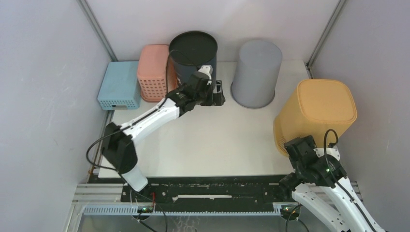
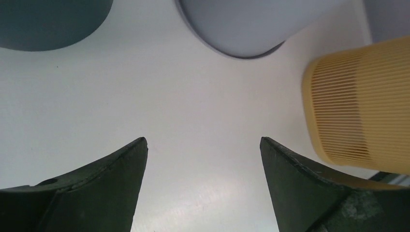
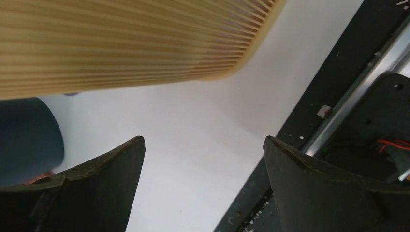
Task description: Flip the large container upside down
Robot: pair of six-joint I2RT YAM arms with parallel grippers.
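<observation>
- We see the large yellow slatted container (image 1: 314, 111) at the right side of the worktop (image 1: 217, 140), near the front. Its closed flat face is turned up and its wider end is down.
- The right gripper (image 1: 297, 145) stands just beside this container, at its near lower wall. The overhead view does not tell us if they touch.
- In the right wrist view the jaws of the right gripper (image 3: 203, 145) are spread wide and hold nothing. The yellow container (image 3: 121, 43) fills the top of that view, ahead of the gap and not between the jaws; only bare worktop lies between them.
- The left gripper (image 1: 218, 93) is well apart from the yellow container, at the back of the worktop, just beside a dark round bin (image 1: 193, 53).
- Its jaws (image 2: 203, 145) are also released and empty. From there the yellow container (image 2: 362, 106) shows far to the right.
- A grey bin (image 1: 256, 72) stands between the dark bin and the yellow container.
- A pink basket (image 1: 153, 72) and a blue box (image 1: 118, 86) stand at the back left.
</observation>
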